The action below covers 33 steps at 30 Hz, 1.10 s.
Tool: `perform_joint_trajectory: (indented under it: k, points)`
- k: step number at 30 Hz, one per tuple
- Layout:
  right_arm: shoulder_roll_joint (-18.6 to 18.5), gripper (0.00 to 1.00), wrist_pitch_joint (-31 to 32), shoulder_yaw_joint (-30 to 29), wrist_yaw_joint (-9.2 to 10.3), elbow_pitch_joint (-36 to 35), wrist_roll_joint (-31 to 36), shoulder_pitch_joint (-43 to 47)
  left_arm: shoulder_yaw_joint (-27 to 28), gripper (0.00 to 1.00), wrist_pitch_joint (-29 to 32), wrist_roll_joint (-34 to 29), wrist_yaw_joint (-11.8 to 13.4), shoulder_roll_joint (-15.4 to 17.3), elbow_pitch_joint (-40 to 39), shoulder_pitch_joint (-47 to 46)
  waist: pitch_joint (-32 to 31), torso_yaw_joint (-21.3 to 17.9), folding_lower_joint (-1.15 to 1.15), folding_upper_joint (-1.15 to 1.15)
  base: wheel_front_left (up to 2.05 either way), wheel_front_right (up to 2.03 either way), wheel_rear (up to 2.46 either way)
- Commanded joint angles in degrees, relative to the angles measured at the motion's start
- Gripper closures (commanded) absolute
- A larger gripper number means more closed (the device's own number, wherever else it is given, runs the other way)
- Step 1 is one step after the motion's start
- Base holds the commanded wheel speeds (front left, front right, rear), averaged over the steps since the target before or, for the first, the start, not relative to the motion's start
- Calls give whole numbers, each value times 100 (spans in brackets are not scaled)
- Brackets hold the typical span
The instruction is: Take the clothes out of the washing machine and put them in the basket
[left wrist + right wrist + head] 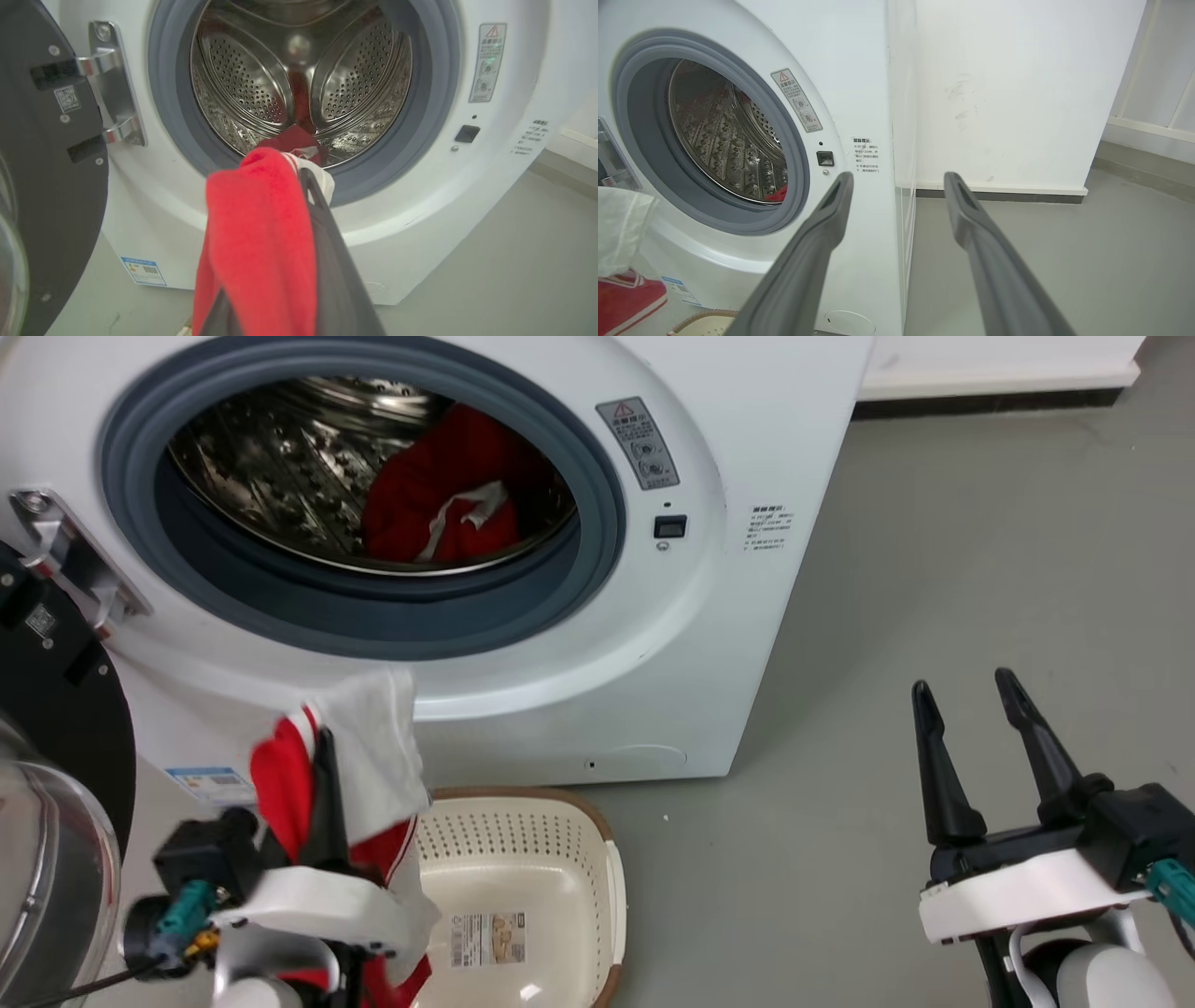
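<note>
left pincer (316, 753) grips a red garment (278, 786) near the basket (523, 796).

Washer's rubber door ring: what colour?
Grey rubber ring, shown best in the head view.

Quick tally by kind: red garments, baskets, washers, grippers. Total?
Red garments: 2, held garment, drum garment
Basket: 1
Washing machine: 1
Grippers: 2, left gripper, right gripper
Total: 6
</note>
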<state>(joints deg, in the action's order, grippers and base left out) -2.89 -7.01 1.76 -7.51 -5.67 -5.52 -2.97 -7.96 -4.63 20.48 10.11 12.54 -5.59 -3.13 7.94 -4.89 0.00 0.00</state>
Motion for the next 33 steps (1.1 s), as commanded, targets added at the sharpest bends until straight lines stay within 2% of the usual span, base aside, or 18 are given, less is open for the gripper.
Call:
perform_joint_trajectory:
  k: [1, 9, 20, 28, 33]
  points:
    - [1, 0, 12, 34, 4, -85, 8, -122, -17, 100, -142, 76, -46, -86, 325, 48, 204, -15, 0, 0, 0, 0, 0]
    - [1, 0, 43, 87, 4, -462, 38, -372, -6, 100, -815, 299, -369, -362, 2028, -668, 1117, -201, 0, 0, 0, 0, 0]
    - [3, 0, -92, 193, 4, -774, -26, -864, -4, 100, -1047, 196, -755, -465, 4611, -2178, 2474, -668, 0, 0, 0, 0, 0]
    - [3, 0, -259, 246, 4, -833, -105, -1069, 157, 100, -1067, 129, -801, -459, 6105, -3054, 3122, -943, 0, 0, 0, 0, 0]
    - [3, 0, -322, 269, 4, -792, -122, -1107, 229, 100, -1067, 175, -819, -503, 6671, -3252, 3225, -1028, 0, 0, 0, 0, 0]
